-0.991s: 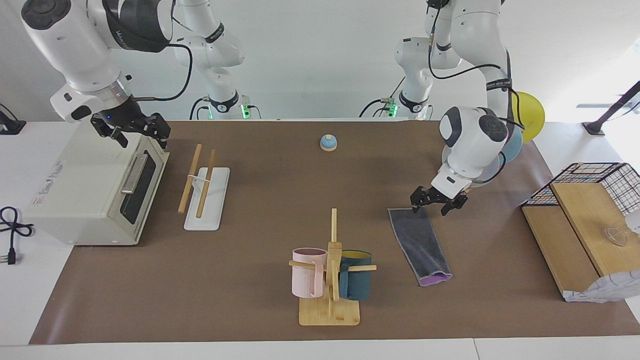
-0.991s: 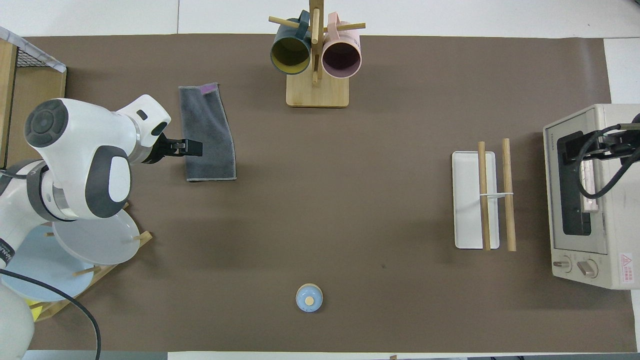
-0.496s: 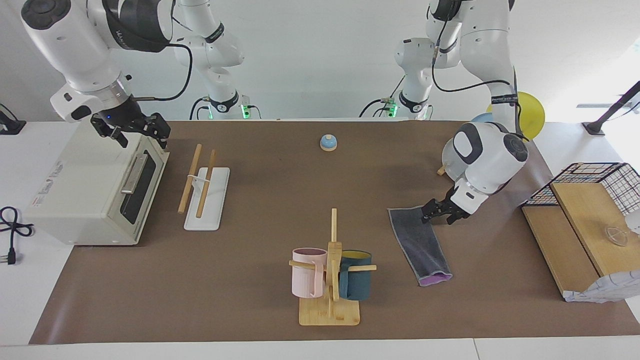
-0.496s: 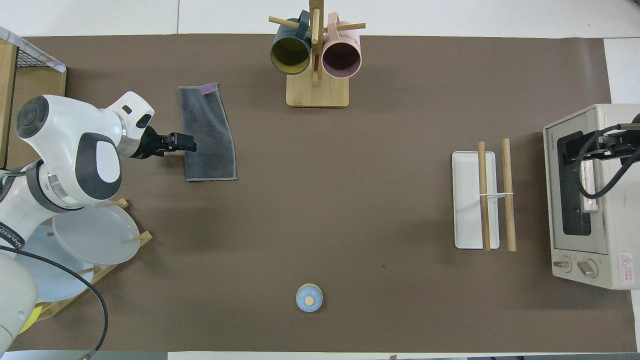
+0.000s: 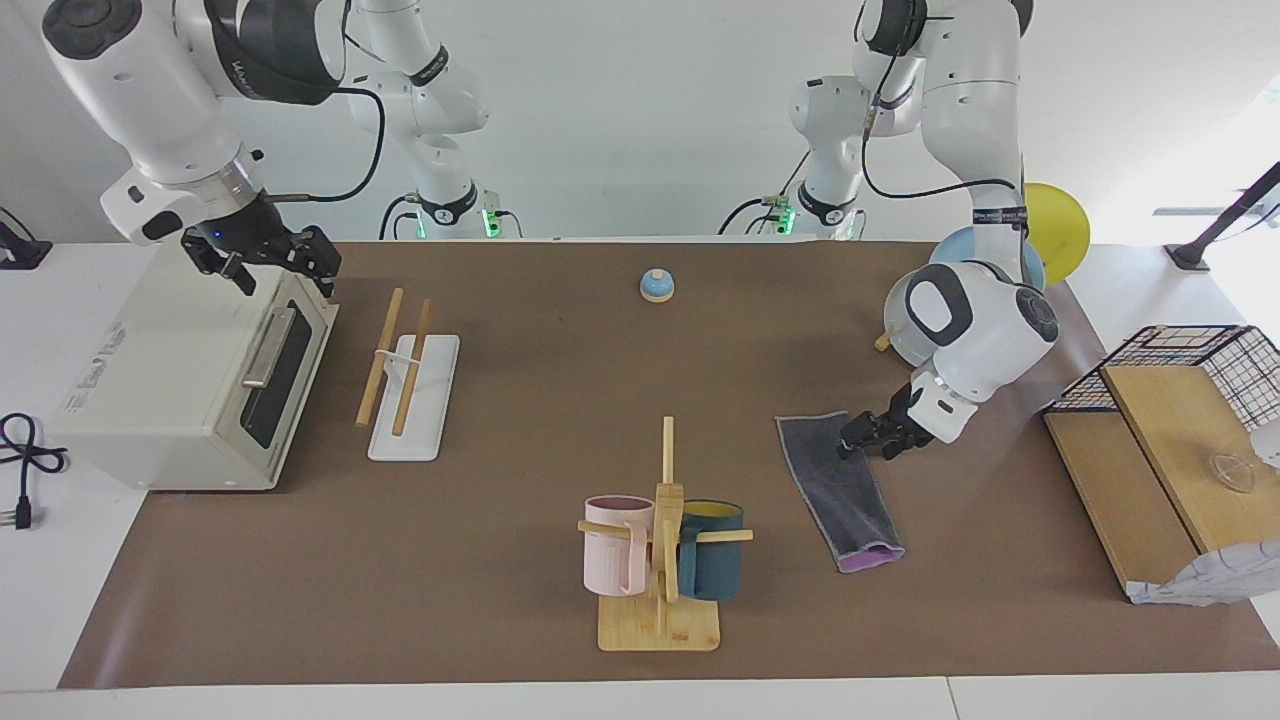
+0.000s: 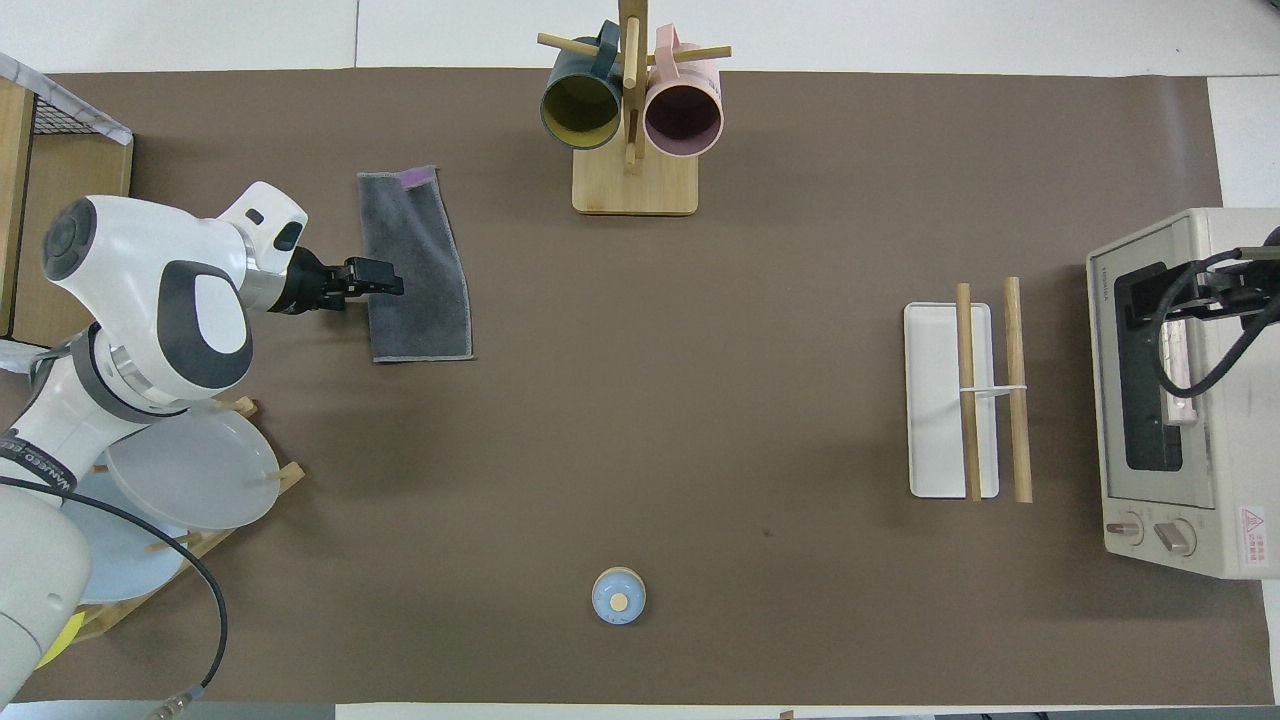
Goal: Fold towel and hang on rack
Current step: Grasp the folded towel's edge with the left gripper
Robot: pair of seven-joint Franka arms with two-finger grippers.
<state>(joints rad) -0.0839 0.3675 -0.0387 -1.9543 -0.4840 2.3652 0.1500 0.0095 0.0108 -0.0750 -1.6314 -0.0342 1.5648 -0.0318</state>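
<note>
The towel (image 5: pixel 840 485) lies flat on the brown mat as a long narrow strip, dark grey face up, with a purple bit showing at its end farthest from the robots; it also shows in the overhead view (image 6: pixel 418 270). My left gripper (image 5: pixel 862 443) is tilted low at the towel's long edge toward the left arm's end (image 6: pixel 385 290), near the mat. The rack (image 5: pixel 410 385), two light-wood rods on a white base, stands bare beside the toaster oven (image 6: pixel 965 400). My right gripper (image 5: pixel 280 270) waits open over the oven's top.
A bamboo mug stand (image 5: pixel 660 560) with a pink and a teal mug stands beside the towel. The toaster oven (image 5: pixel 180 370) is at the right arm's end. There is also a blue bell (image 5: pixel 657 285), a plate stand with plates (image 6: pixel 190 470), and a wooden box with a wire basket (image 5: pixel 1150 470).
My left gripper has come down from above the towel's nearer corner and tilted over to the towel's side edge. The towel and the right arm have not moved.
</note>
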